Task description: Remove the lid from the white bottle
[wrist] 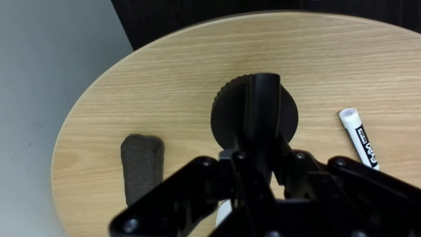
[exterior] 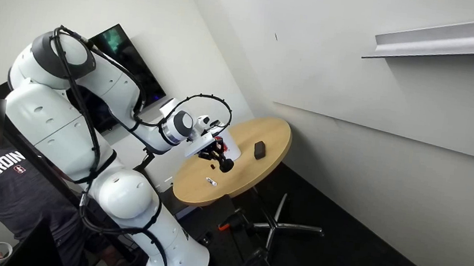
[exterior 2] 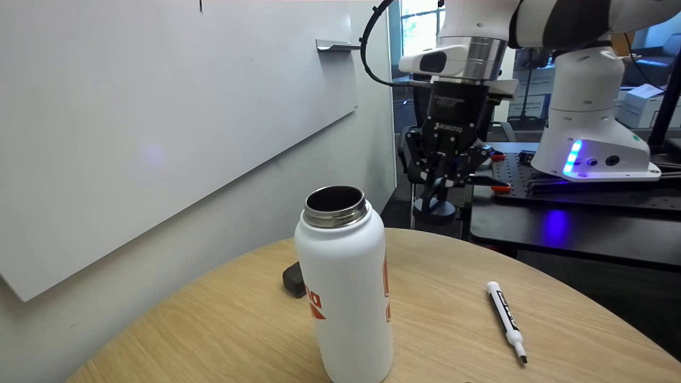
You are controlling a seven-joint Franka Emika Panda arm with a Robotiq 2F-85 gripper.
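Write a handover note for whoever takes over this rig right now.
Gripper: appears closed on the black lid, which hangs apart from the white bottle.
Bottle: upright on the wooden table, its threaded metal neck open.
Done: the lid is off.
Left: nothing more in the task as worded; probably lower the lid to the table and release it, away from the marker.

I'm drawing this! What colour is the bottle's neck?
Silver: the neck of the white bottle shows best in an exterior view.
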